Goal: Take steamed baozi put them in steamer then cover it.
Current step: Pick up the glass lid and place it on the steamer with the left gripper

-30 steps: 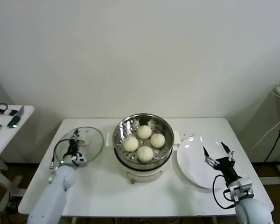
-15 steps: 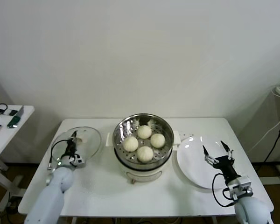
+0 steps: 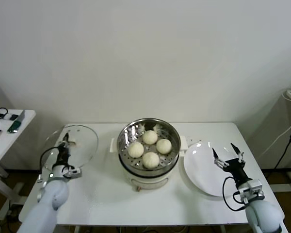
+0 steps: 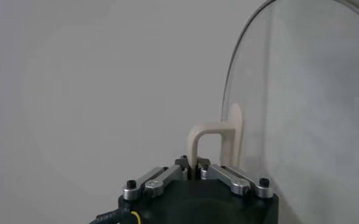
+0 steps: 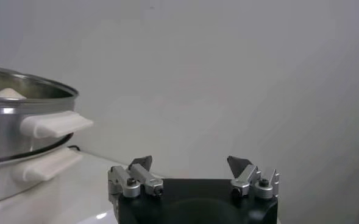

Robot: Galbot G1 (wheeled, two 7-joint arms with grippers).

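Four steamed baozi in one steamer, one cover in left claw

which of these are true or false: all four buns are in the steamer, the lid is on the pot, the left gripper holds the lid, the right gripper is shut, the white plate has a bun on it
1. All four baozi sit in the steamer. True.
2. The cover is on the pot. False: it is tilted up at the table's left side, apart from the steamer.
3. The left gripper is shut on the cover's handle. True.
4. The right gripper is shut. False: it is open, over the plate.
5. The plate holds a bun. False: no bun is on it.
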